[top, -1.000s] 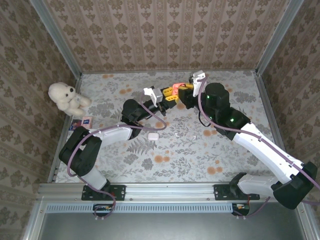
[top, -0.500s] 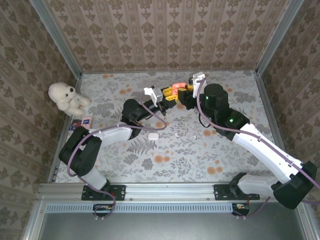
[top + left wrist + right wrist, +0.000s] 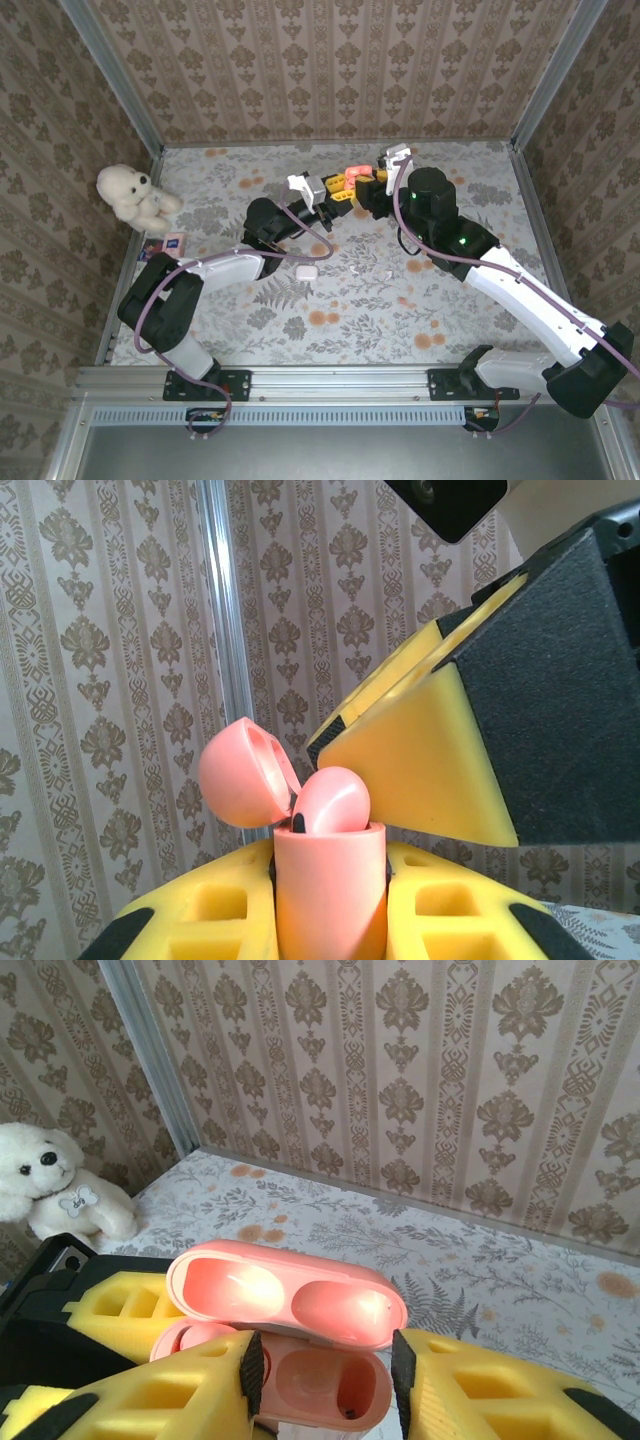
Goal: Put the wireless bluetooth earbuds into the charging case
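Left arm & right arm: white link shells, black joint housings; purple cables are looped alongside. Green LEDs are lit on right arm. Left gripper fingers & right gripper fingers are moulded yellow w/ rect. pockets, black-backed.

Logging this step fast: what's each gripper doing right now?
Left gripper: shut on the pink charging case, lid open.
Right gripper: open, holding nothing.

The pink charging case stands upright, raised above the far part of the table; its lid is hinged open and tilted back; a salmon-pink earbud sits in one well, rounded end up; a small white case lies on the table, well apart.
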